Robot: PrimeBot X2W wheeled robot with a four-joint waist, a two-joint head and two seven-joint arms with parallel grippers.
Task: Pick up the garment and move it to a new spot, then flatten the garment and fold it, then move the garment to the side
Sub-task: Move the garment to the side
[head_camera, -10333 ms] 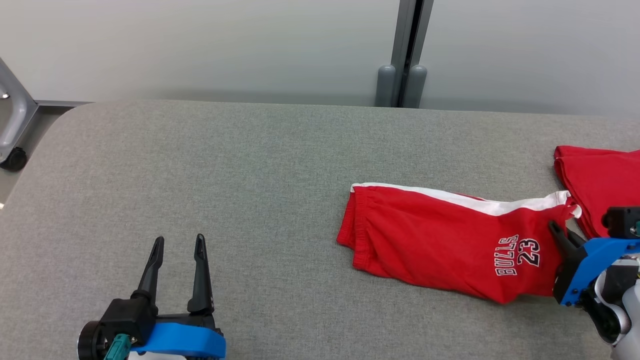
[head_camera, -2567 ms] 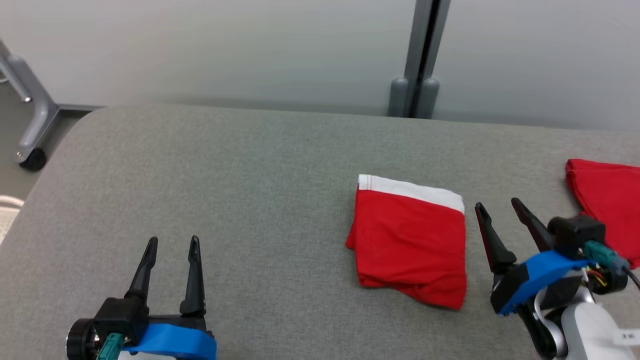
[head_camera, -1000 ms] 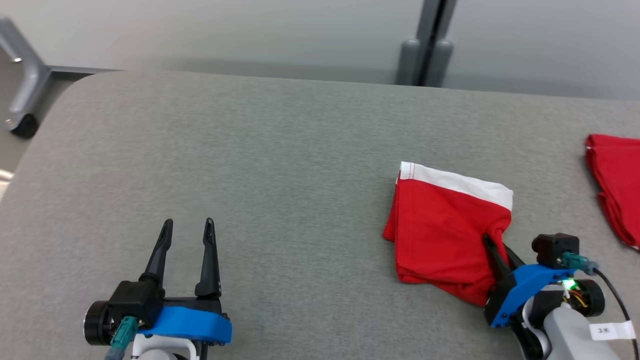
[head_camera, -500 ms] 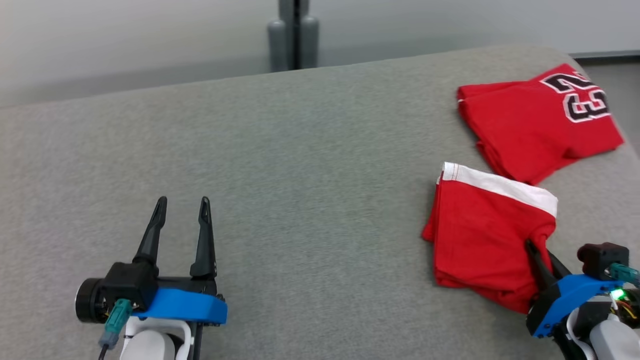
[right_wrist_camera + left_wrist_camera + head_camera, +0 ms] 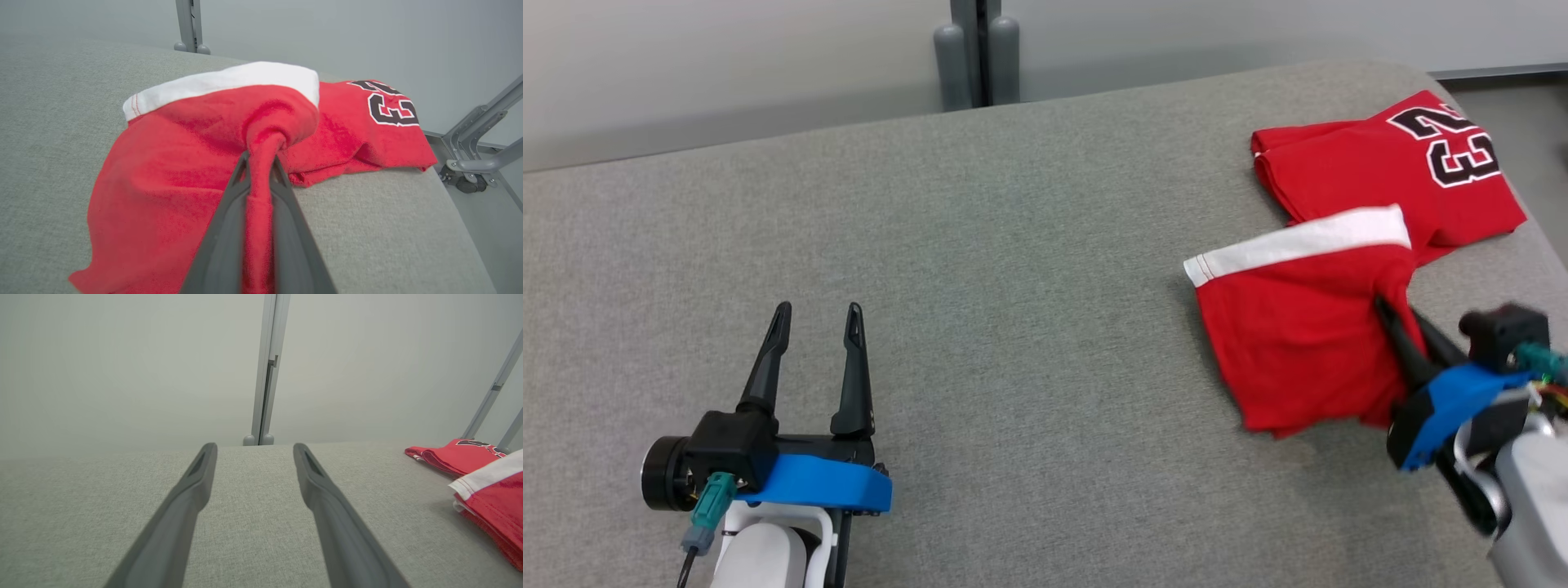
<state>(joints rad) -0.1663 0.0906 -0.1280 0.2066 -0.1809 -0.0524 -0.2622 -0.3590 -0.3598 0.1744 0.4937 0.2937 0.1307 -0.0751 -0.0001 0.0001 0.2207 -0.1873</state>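
While the right gripper (image 5: 1384, 309) has its fingers (image 5: 229, 212) nearly closed on a bunched pinch of the folded red garment (image 5: 1290, 343), the cloth spreads from that grip toward the robot's left across the counter (image 5: 1013, 245). The pinch sits at the garment's right edge, just below the white band (image 5: 1298, 241). The band's far corner seems to overlap a second red garment (image 5: 1388, 159) marked 23, though contact there is hard to judge. The left gripper (image 5: 817, 314) rests well apart, fingers spread wide and empty, so the sideways move likely falls to the right arm.
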